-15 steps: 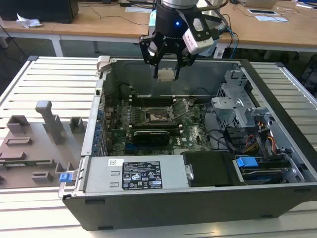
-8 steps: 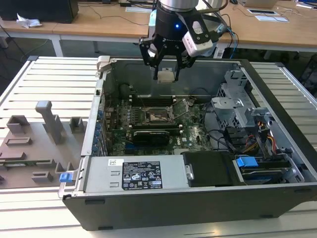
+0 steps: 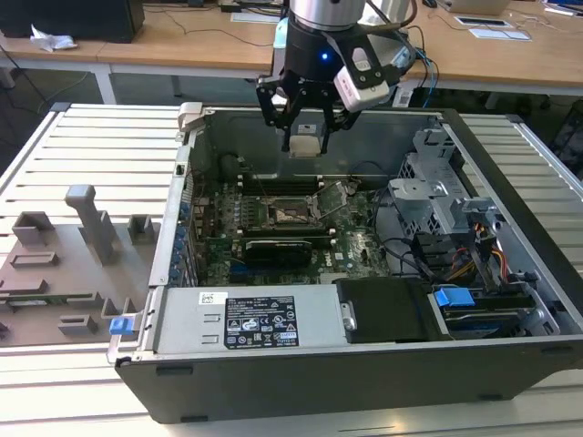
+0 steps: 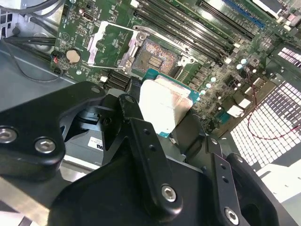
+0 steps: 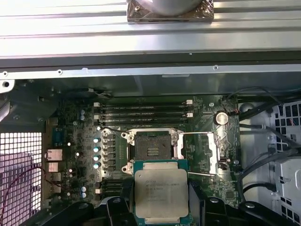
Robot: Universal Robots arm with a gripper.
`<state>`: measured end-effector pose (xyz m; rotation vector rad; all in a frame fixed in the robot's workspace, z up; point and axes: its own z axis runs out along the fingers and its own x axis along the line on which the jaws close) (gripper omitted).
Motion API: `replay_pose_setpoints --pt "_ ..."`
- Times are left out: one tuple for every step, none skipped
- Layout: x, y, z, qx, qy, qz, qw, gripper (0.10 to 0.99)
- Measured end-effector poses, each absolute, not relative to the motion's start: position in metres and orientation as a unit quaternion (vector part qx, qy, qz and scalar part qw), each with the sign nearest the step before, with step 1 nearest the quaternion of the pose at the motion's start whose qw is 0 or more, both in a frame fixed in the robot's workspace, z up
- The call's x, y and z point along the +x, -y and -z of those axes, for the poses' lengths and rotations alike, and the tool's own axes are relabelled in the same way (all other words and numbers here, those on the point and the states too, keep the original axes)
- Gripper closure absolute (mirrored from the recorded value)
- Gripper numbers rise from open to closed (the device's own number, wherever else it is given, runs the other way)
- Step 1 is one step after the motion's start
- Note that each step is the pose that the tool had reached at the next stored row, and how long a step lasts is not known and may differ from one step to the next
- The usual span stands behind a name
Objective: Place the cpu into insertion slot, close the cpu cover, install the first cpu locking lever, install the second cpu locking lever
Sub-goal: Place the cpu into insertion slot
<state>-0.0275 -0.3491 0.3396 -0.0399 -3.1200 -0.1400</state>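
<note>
My gripper (image 3: 305,135) hangs above the back of the open computer case, shut on the cpu (image 3: 306,145). In both wrist views the cpu (image 5: 161,190) (image 4: 165,104) shows its silvery top with a green edge, between black fingers (image 4: 141,136). The insertion slot (image 5: 151,149) (image 3: 290,215) (image 4: 155,56) lies bare on the green board below, a little apart from the chip. The cpu cover (image 5: 213,153) (image 4: 94,44) is swung open beside the slot. Thin wire levers (image 5: 197,133) stand raised along the cover.
Memory slots (image 5: 143,110) run just behind the socket. A black card (image 3: 282,248) sits in front of it. A power supply (image 3: 255,319) lines the case's front, and a drive cage (image 3: 437,196) with cables stands at the exterior view's right. Grey fixtures (image 3: 64,264) lie outside the case.
</note>
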Motion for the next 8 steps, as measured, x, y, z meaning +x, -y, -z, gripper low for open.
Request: replay_pose_setpoints --pt "-0.0275 0.3490 -0.3379 -0.013 0.999 0.045 0.009 0.541" --pt "-0.0275 0.3491 -0.3358 -0.013 0.999 0.045 0.009 0.541" --pt "-0.0275 0.3490 -0.3343 -0.013 0.999 0.045 0.009 0.541" --pt "-0.0275 0.3490 -0.3333 -0.013 0.999 0.045 0.009 0.541" --pt "-0.0275 0.3490 -0.3326 -0.013 0.999 0.045 0.009 0.541" --pt "-0.0275 0.3491 -0.3314 -0.013 0.999 0.045 0.009 0.541" --pt "-0.0275 0.3491 -0.3306 -0.013 0.999 0.045 0.009 0.541" --pt "-0.0275 0.3491 -0.3296 -0.013 0.999 0.045 0.009 0.541"
